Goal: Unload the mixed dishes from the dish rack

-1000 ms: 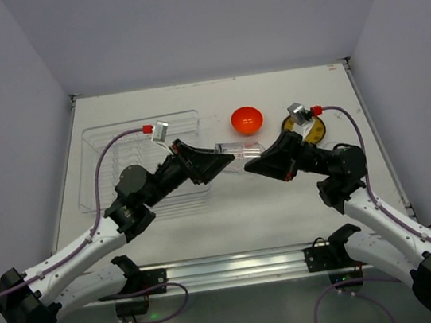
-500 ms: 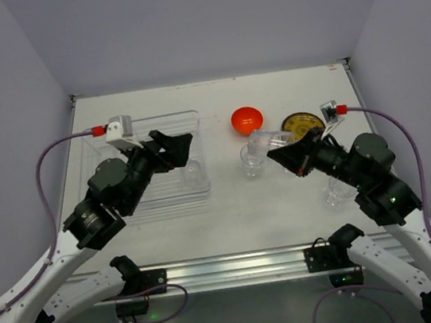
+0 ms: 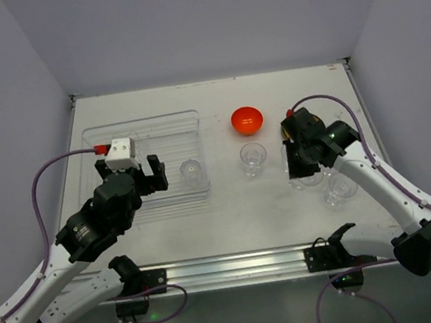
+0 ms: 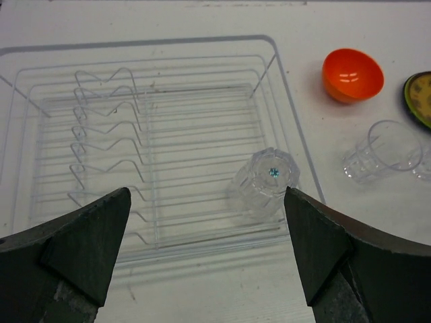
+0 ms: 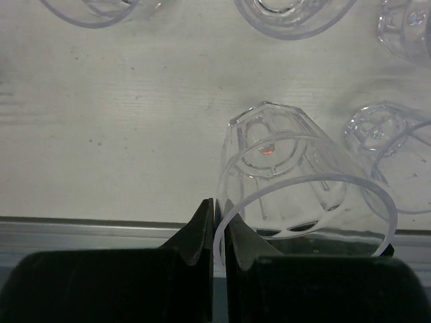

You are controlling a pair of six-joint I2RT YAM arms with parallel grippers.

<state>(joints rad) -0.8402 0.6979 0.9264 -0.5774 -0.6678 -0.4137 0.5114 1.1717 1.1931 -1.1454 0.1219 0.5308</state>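
The clear dish rack [image 3: 108, 136] lies at the left, and it also shows in the left wrist view [image 4: 40, 74]. One clear glass [image 3: 191, 171] stands upside down at its right end [image 4: 266, 180]. My left gripper [image 3: 132, 176] hovers open and empty above the rack's near side [image 4: 205, 259]. My right gripper [image 3: 301, 167] is shut on the rim of a clear glass [image 5: 296, 182], low over the table among other glasses [image 5: 289, 13]. The orange bowl [image 3: 247, 119] sits on the table right of the rack. The lime-yellow plate [image 4: 421, 97] shows only at an edge. The black plate is out of view.
A glass [image 3: 252, 156] stands on the table below the bowl and another [image 3: 338, 188] near the right arm. More glasses [image 5: 387, 148] crowd close to the held one. The metal rail [image 3: 238, 267] runs along the table's near edge.
My right gripper has carried the glass rightward and lowered it among the other glasses. My left gripper has swung back left over the rack, open and empty.
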